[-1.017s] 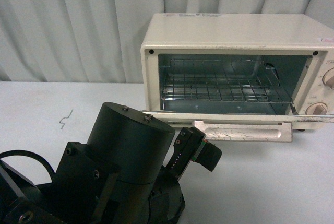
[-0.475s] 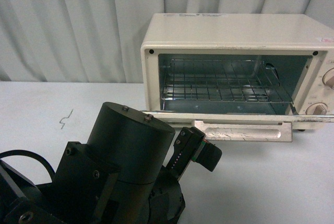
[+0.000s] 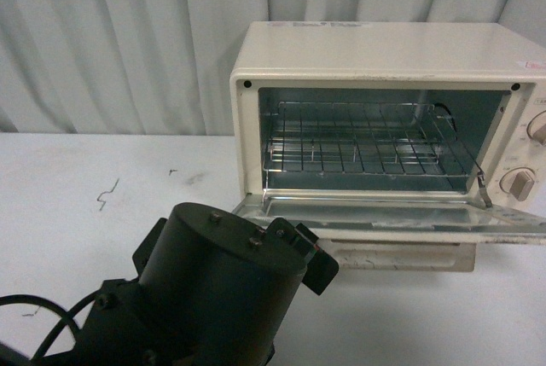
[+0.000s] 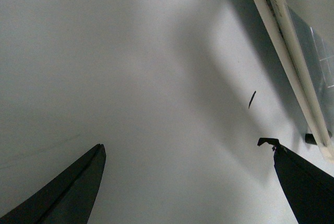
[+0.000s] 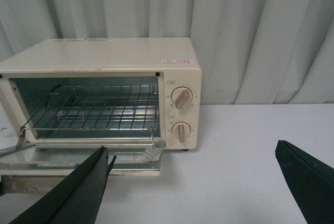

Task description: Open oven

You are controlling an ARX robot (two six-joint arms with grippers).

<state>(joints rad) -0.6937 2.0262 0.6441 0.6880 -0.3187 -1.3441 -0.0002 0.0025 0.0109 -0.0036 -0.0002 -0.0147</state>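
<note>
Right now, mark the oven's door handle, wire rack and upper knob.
door handle [image 3: 401,257], front view, middle of the bar.
wire rack [image 3: 358,140], front view, centre of the grid.
upper knob [image 5: 181,98], right wrist view, centre of its face.

Front and right-wrist views share the oven; left wrist looks closely at tabletop.

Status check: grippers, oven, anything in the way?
Left gripper open, empty, above table. Right gripper open, empty. Oven door down flat, rack exposed. Nothing blocking door.
</note>
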